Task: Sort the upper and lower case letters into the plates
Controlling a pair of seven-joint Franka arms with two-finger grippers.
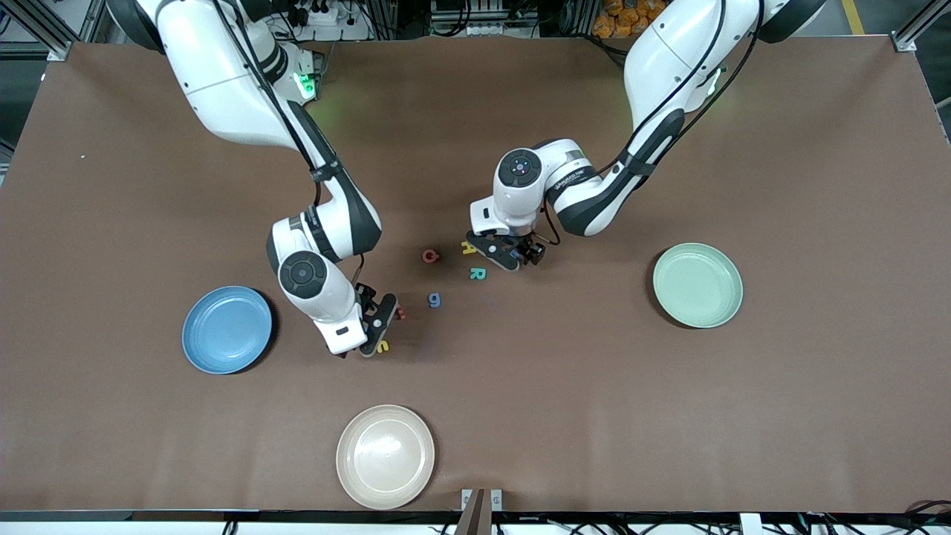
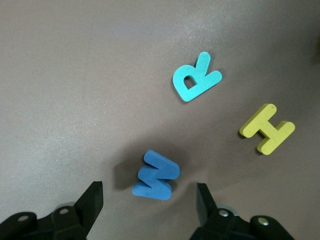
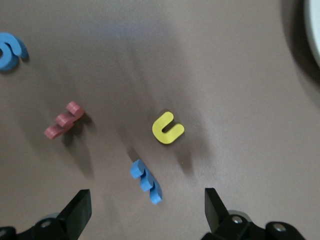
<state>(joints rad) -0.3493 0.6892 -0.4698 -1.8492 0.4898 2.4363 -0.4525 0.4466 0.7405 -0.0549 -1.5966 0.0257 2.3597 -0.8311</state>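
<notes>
Brown table (image 1: 780, 386). Letters clustered mid-table, between blue plate (image 1: 226, 329) (right arm's end) and mint green plate (image 1: 697, 284) (left arm's end). Cream plate (image 1: 385, 456) nearest front cam.

Left gripper (image 1: 513, 251) low over cluster. Wrist view: blue W (image 2: 156, 176) sits between the fingers (image 2: 91, 199), gaps visible both sides, not touching; jaws apart, nothing grasped. W lies flat, long axis running across the gap. W hidden under gripper in front view. Teal R (image 2: 196, 77) flat, just beside; yellow H (image 2: 267, 129) flat, near R, long axis diagonal. Front view: H partly cut off by gripper.

Right gripper (image 1: 377, 321) over letters nearer front cam, toward right arm's end. Fingers (image 3: 77, 210) spread wide, empty. Between them a blue letter (image 3: 146, 182) standing on edge, shape unreadable. Yellow u-shape (image 3: 167, 128) flat, open end pointing away from gripper. Red letter (image 3: 63, 120) on edge, unreadable. Blue g (image 1: 435, 299) cut off at wrist-view border. Red G-like letter (image 1: 431, 256) lies apart, farther from front cam than g.
</notes>
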